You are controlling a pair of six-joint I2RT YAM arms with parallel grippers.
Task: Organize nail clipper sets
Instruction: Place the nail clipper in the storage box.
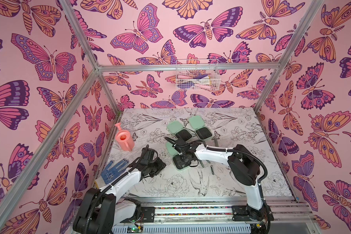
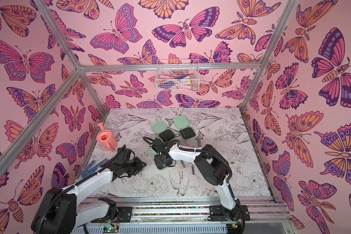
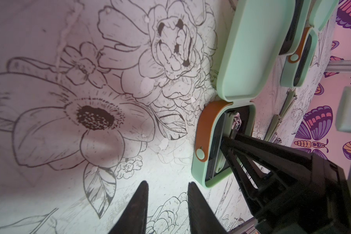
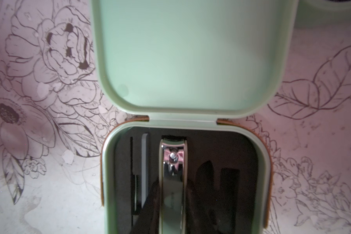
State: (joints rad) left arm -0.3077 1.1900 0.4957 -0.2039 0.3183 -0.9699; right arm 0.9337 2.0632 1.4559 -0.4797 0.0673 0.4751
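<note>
As it hangs over the near case, right claw [image 3: 232, 137]: closed on the clipper [image 4: 172, 182], fingers reaching down into the black tray, and the clipper looks lined up with its slot.
Near case [image 4: 190, 60]: lying open on the table [image 1: 241, 162], lid flat, front and middle; a pale flat tool [image 4: 145, 162] sits in the tray just beside the clipper.
Left claw [image 3: 167, 185]: hovering low beside that case, jaws a little apart, nothing in them.
Back case [image 1: 175, 127]: open behind the near one, tray black and seemingly bare.
Second back case [image 1: 197, 121]: open too, right beside it.
Loose tools [image 1: 212, 169]: slim grey pieces on the table near the right arm, not yet packed.
Step in hand: seating the clipper, I'd say.
Doing it well: keep the clipper level and in line with the slot, press straight down so the light case doesn't slide or tip, let go only once it's bedded, then lift straight up so the fingers don't drag it back out.
Watch for: dark empty slots next door, easy to land in the wrong one; the left claw is near enough to steady the rim if the case shifts.
</note>
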